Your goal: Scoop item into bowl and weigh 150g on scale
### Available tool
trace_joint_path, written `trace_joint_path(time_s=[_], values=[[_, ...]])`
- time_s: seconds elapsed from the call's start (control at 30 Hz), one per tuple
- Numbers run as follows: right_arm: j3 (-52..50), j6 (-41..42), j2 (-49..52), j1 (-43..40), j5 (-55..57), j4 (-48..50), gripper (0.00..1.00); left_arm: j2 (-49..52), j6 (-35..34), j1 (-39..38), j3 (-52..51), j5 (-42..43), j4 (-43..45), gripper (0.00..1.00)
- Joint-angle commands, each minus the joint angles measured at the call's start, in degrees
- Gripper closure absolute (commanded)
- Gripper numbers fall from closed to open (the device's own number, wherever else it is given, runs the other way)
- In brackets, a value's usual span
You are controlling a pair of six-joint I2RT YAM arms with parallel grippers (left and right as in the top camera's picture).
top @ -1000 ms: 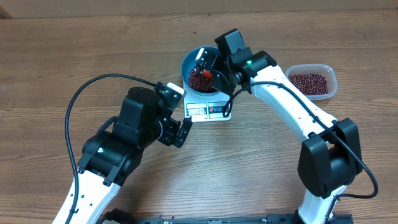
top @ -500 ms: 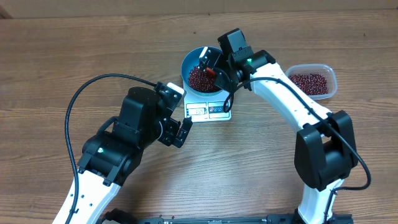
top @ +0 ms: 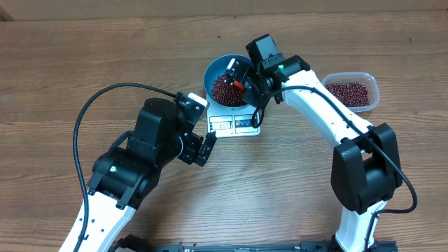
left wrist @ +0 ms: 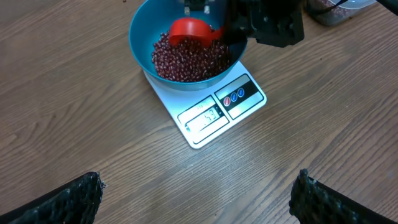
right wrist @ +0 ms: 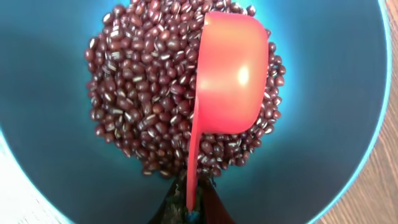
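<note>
Looking at overhead: right gripper clamped tight on the red scoop, over the blue bowl. Beans are heaped in the bowl, which sits on the white scale. More beans in the clear tub at 3 o'clock. Left gripper spread wide, holding nothing, at 8 o'clock of the scale.
Left wrist: fingers wide apart over bare table (scale digits unreadable).
Right wrist: scoop turned on its side over the heap, handle pinched at 6 o'clock.
</note>
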Motion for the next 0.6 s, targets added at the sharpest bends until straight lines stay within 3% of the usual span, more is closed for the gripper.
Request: trace_joint_path(time_s=[0.0,0.57], values=[[0.90,3.26,0.37,-0.28,-2.60,1.36,0.97,-0.66,0.87,0.24,0.46,0.63,0.20,0.00],[0.92,8.39,0.35,-0.37,-5.62,2.49,0.97,-0.66,0.87,0.24,0.46,0.61,0.20,0.01]])
